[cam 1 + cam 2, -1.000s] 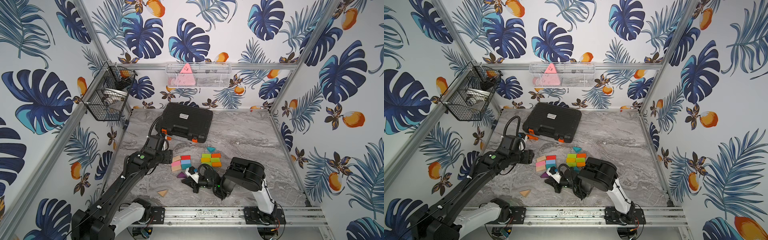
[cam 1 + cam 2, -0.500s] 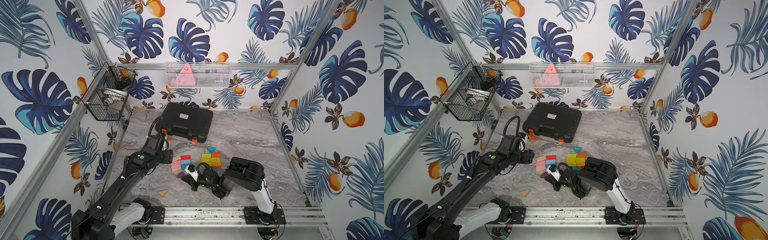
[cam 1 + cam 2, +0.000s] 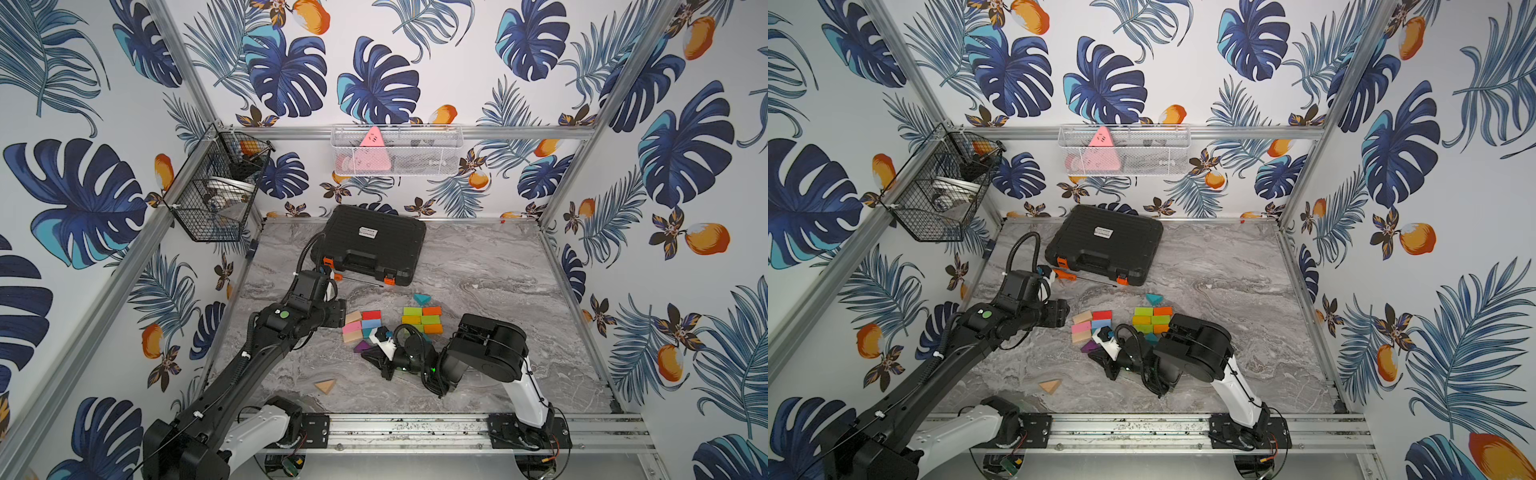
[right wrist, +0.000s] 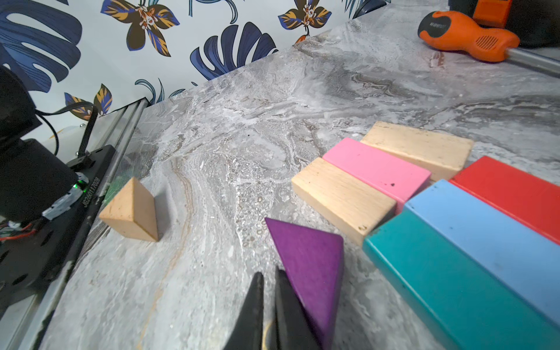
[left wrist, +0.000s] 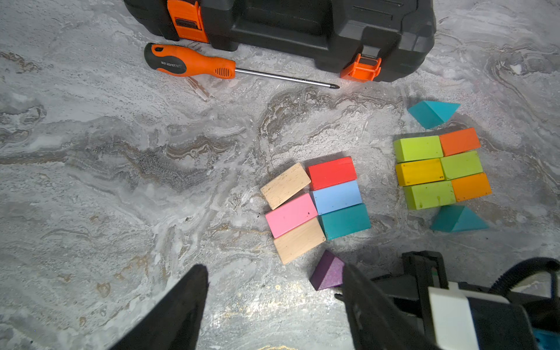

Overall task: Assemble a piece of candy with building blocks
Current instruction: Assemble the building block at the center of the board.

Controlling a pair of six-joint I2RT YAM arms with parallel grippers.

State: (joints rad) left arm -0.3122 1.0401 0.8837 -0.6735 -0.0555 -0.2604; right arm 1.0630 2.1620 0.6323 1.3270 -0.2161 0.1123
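Two clusters of building blocks lie flat on the marble table. One holds wood, red, pink, blue and teal bricks. The other holds green, yellow and orange bricks, with a teal wedge behind it and another in front. A purple wedge lies just in front of the first cluster. My right gripper is shut and empty, one finger against the wedge's side. My left gripper hovers open left of the first cluster, holding nothing.
A plain wood wedge lies alone near the front rail. An orange-handled screwdriver lies in front of the closed black tool case at the back. Wire baskets hang on the left and back walls.
My right gripper has crept a little toward the first cluster, alongside the purple wedge. The left arm has stayed put.
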